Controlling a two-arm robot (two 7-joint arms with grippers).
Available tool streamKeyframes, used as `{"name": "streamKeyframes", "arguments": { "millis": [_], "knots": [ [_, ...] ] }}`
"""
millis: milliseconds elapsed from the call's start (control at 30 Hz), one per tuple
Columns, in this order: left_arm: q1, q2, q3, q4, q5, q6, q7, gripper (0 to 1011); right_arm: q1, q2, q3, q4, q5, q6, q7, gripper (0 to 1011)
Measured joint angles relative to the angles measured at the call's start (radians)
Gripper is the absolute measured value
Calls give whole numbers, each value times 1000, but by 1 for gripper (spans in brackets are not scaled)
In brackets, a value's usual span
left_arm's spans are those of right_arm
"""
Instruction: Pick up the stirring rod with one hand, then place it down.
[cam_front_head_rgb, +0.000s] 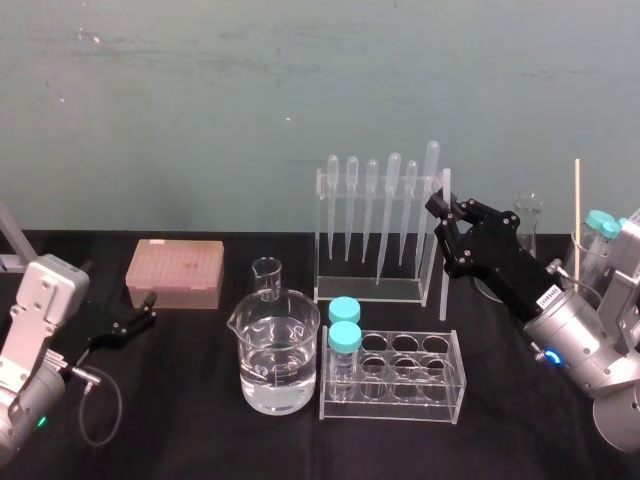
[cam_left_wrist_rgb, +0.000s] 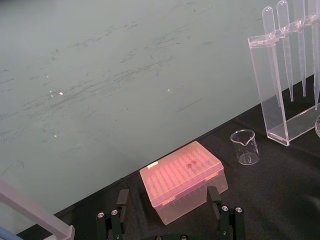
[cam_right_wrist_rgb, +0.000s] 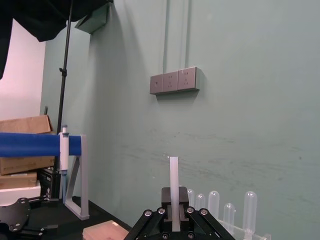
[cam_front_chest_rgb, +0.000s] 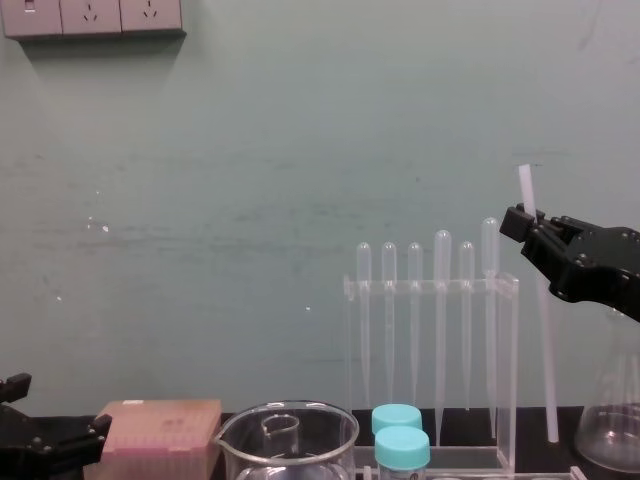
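The stirring rod (cam_front_head_rgb: 444, 262) is a thin translucent-white stick, held nearly upright just right of the pipette rack (cam_front_head_rgb: 368, 291). My right gripper (cam_front_head_rgb: 438, 206) is shut on the rod's upper part, with a short length sticking out above the fingers (cam_right_wrist_rgb: 173, 172). In the chest view the rod (cam_front_chest_rgb: 541, 330) slants down from the right gripper (cam_front_chest_rgb: 518, 222) to table level; whether its lower end touches the cloth I cannot tell. My left gripper (cam_front_head_rgb: 150, 312) rests open low at the table's left, in front of the pink tip box (cam_left_wrist_rgb: 182, 179).
A large beaker (cam_front_head_rgb: 275, 360) of water and a small beaker (cam_front_head_rgb: 267, 277) stand mid-table. A clear tube rack (cam_front_head_rgb: 400, 385) with two blue-capped tubes sits in front. A flask (cam_front_head_rgb: 527, 225) and a thin wooden stick (cam_front_head_rgb: 577, 215) stand at the right.
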Motion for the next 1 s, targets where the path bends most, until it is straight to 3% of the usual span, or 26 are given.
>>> {"name": "streamKeyframes", "arguments": {
  "millis": [1000],
  "knots": [
    [0, 0, 0, 0, 0, 0, 0, 1000, 0, 0, 0, 0, 0, 0, 0, 73]
  ]
}}
